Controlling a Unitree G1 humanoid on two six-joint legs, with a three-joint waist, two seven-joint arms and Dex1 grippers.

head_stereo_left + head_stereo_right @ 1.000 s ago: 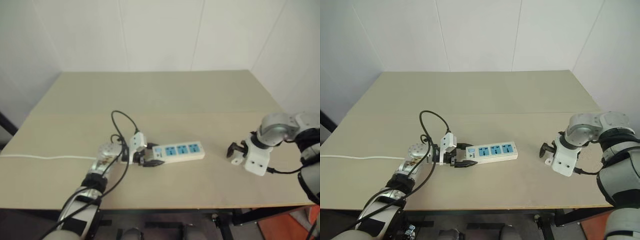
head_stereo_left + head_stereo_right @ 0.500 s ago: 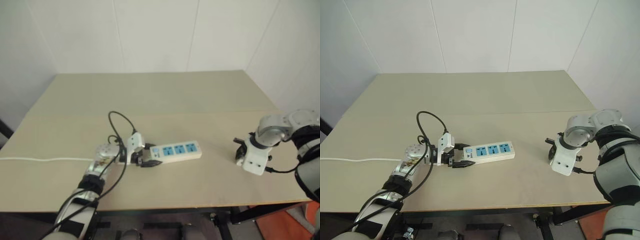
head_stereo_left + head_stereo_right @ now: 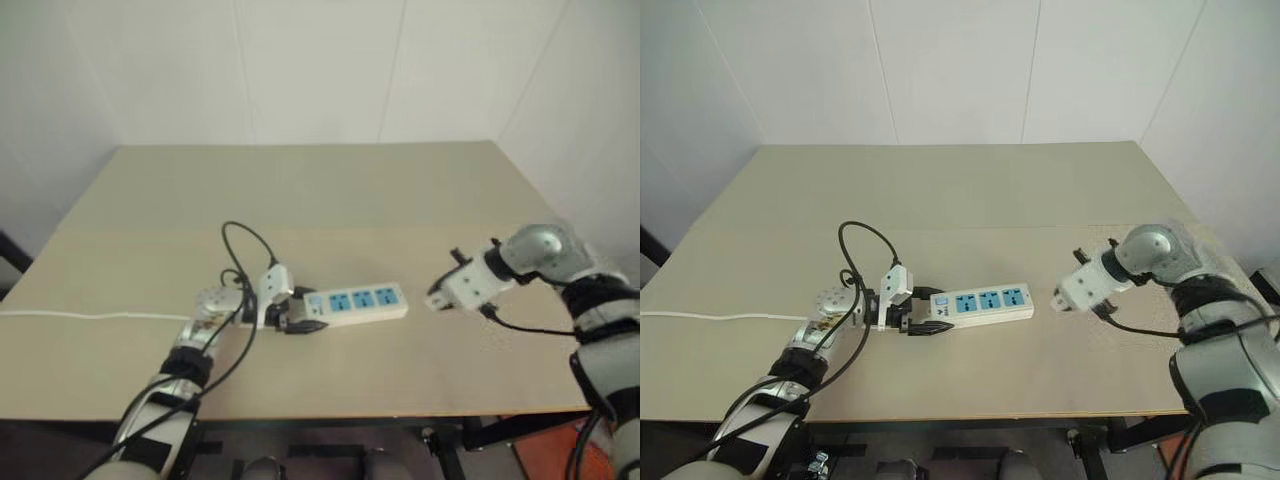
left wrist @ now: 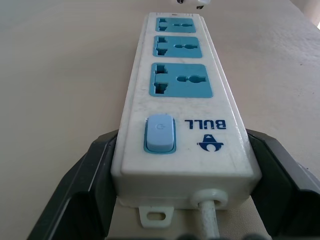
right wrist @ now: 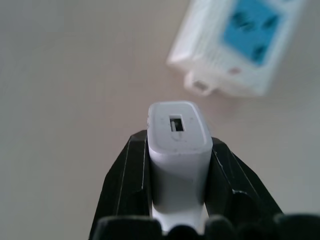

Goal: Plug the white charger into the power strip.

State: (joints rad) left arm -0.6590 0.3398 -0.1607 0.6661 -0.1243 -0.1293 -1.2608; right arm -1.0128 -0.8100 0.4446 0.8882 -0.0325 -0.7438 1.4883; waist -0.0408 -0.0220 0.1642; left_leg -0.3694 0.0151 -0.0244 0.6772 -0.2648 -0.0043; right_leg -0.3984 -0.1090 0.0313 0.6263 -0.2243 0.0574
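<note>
Right eye view: right gripper (image 3: pixel 1060 300) has moved nearer the power strip (image 3: pixel 985 303)

Two black fingers (image 5: pixel 127 185) of the right gripper (image 5: pixel 179 172) rise on either side of the white charger (image 5: pixel 178 145) and press against its flanks — the small block is clamped between them. The charger's rounded end face points outward, showing a small rectangular port. Beyond it, apart from the charger, lies one end of the power strip (image 5: pixel 240 47) — blurred, with a blue socket face — on the beige table (image 5: pixel 75 75).
</note>
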